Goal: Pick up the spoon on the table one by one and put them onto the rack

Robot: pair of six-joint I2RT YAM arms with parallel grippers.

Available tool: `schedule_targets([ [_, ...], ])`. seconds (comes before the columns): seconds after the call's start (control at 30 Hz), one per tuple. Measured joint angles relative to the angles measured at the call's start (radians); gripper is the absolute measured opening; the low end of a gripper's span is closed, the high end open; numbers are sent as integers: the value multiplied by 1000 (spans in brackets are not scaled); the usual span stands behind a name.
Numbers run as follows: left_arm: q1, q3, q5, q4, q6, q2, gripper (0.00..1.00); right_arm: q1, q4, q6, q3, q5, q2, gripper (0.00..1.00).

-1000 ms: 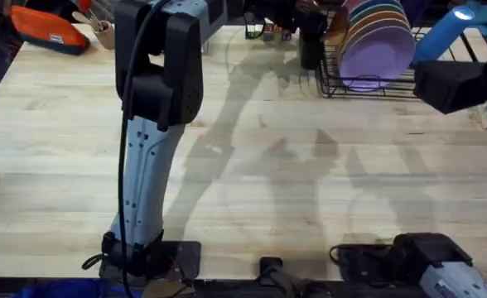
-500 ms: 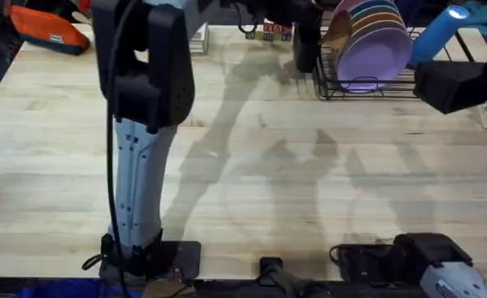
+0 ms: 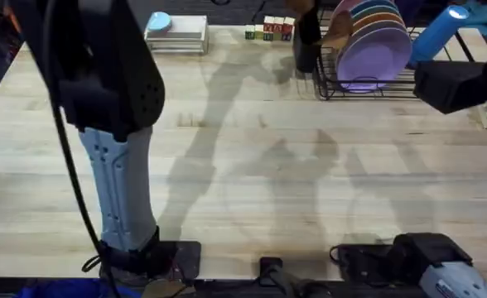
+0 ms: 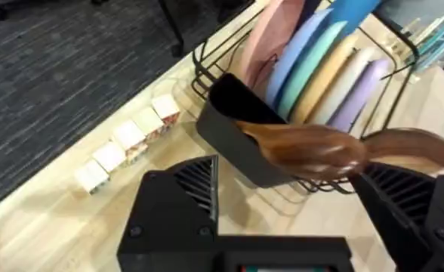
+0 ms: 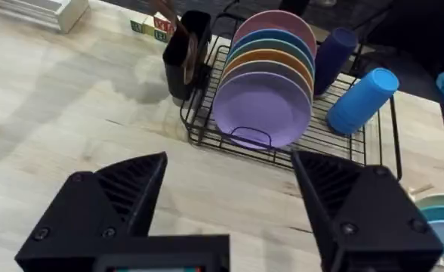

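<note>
Two brown wooden spoons stand bowl-up in the black utensil cup (image 4: pixel 233 132) on the side of the rack (image 3: pixel 368 83). One spoon bowl (image 4: pixel 305 147) lies just ahead of my left gripper (image 4: pixel 286 175), the other spoon bowl (image 4: pixel 411 147) beside it. My left gripper is open, apart from both, with nothing held. In the right wrist view the cup (image 5: pixel 180 64) shows a spoon (image 5: pixel 191 53) inside. My right gripper (image 5: pixel 229 162) hovers open and empty over the table near the rack (image 5: pixel 297 147); from overhead the right gripper (image 3: pixel 457 84) sits at the right edge.
Coloured plates (image 3: pixel 376 41) fill the rack's slots, with blue cups (image 5: pixel 362 102) behind them. Small lettered blocks (image 3: pixel 268 31) and a white stack (image 3: pixel 177 33) line the far edge. The left arm (image 3: pixel 103 99) looms large over the table's left side.
The left arm has swung leftward and risen closer to the camera, uncovering the white stack at the far edge. The right arm has not moved.
</note>
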Motion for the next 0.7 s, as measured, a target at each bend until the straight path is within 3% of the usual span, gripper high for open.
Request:
schedule_targets([
  [0.23, 13, 0, -85, -151, 0, -78, 995, 0, 0, 0, 0, 0, 0, 993],
  [0.5, 78, -1, -227, -333, 0, -238, 995, 0, 0, 0, 0, 0, 0, 993],
  [0.7, 130, -1, -311, -504, 41, -361, 995, 0, 0, 0, 0, 0, 0, 993],
])
